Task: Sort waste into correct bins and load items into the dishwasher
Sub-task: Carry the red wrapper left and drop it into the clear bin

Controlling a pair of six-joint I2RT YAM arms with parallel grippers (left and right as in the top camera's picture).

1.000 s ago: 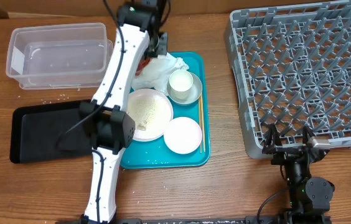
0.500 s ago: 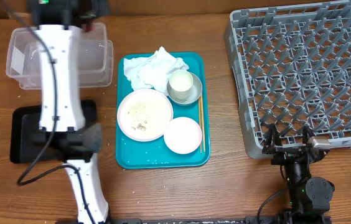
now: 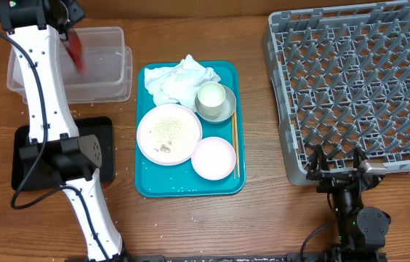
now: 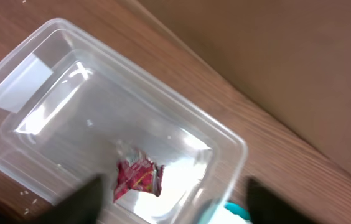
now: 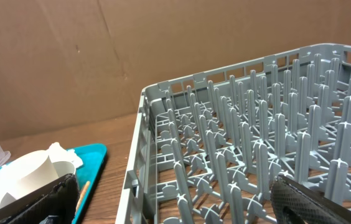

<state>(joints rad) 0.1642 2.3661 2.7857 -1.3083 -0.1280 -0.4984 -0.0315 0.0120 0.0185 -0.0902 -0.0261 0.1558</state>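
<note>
The red snack wrapper (image 4: pixel 137 179) lies loose in the clear plastic tub (image 4: pixel 51 93), seen as a red blur (image 3: pixel 76 49) from overhead. My left gripper (image 3: pixel 68 18) hovers over the tub's far edge, open, its dark fingers (image 4: pixel 85 202) wide on either side of the wrapper and not touching it. Crumpled white tissue (image 3: pixel 182 80), a large crumb-strewn plate (image 3: pixel 169 133), a small dish (image 3: pixel 213 158) and a cup (image 3: pixel 211 95) in a greyish bowl (image 3: pixel 227 109) sit on the teal tray (image 3: pixel 227 73). My right gripper (image 3: pixel 339 164) is open and holds nothing, at the grey dish rack's (image 3: pixel 358 87) near edge.
The flat black tray (image 3: pixel 30 167) lies in front of the tub, partly under my left arm. Chopsticks (image 3: pixel 234 145) rest along the teal tray's right side. Whitish crumbs dot the wood around the tub and black tray. A cardboard wall stands behind the table.
My left arm swung from the teal tray across to the clear tub, its jaws opened, and the red wrapper dropped free into the tub. The right arm has not moved.
</note>
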